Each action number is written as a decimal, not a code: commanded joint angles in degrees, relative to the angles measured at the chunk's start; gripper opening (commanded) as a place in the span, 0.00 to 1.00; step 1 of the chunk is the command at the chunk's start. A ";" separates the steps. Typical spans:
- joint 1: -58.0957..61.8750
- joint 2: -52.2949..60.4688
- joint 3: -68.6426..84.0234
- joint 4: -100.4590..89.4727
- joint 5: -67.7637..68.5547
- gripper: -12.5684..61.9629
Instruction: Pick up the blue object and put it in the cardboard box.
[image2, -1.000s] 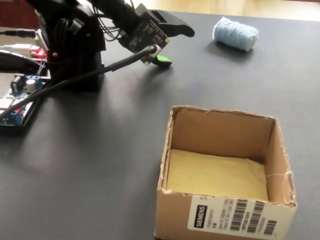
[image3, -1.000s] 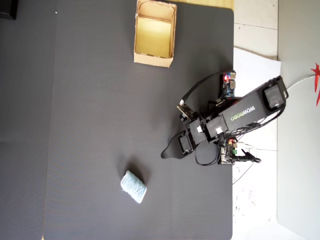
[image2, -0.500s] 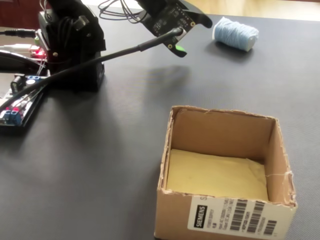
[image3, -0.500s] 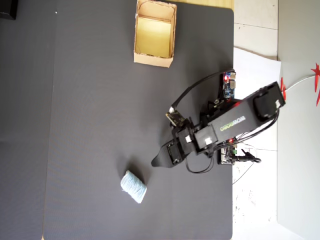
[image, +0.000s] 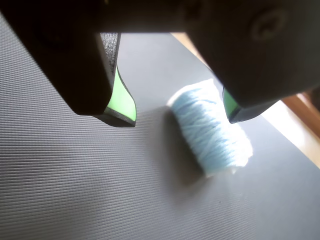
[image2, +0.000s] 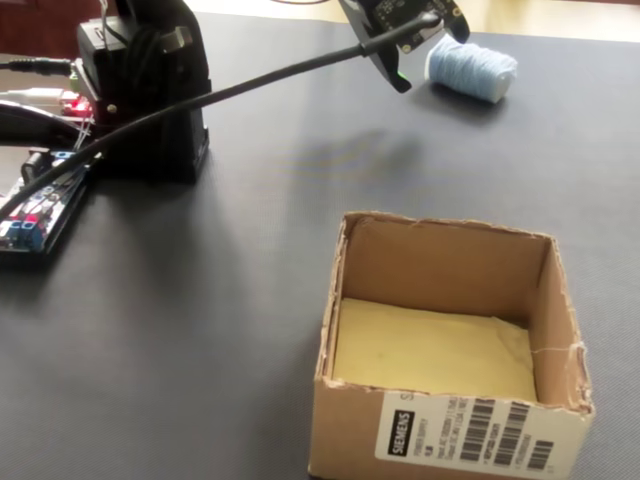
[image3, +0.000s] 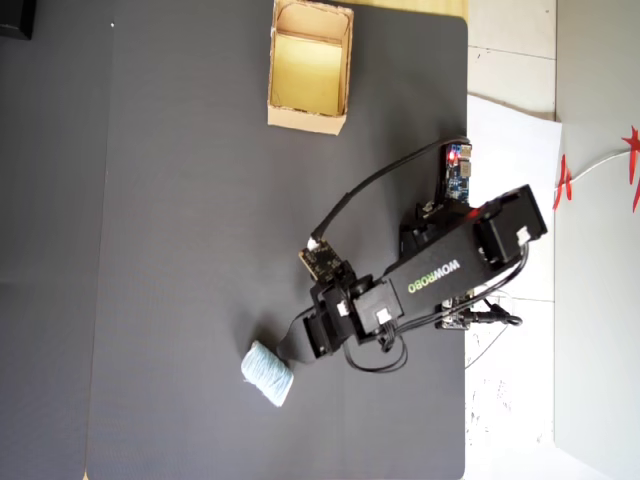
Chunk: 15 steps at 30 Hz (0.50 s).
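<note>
Gripper (image: 182, 117): jaws spread apart, empty, hovering over the grey ribbed mat (image: 75, 190).
Blue object (image: 210, 127): lies on its side right of centre in the wrist view — partly under the right-hand jaw, not centred between the two.
Cardboard box (image3: 308, 112): top centre of the overhead view, well apart from the roll.
Risk: descending as aligned, that jaw could land on the roll — nudging or rolling it away instead of straddling it.

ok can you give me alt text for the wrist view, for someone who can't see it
An open gripper with green-padded tips hangs just above a pale blue roll of thread lying on its side on a dark ribbed mat. One jaw overlaps the roll's far end; the other is beside it.
</note>
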 joint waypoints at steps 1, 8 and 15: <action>-0.70 -1.05 -8.00 1.14 1.58 0.62; -0.70 -8.35 -17.31 5.27 1.58 0.62; -0.97 -13.18 -23.47 9.32 1.58 0.62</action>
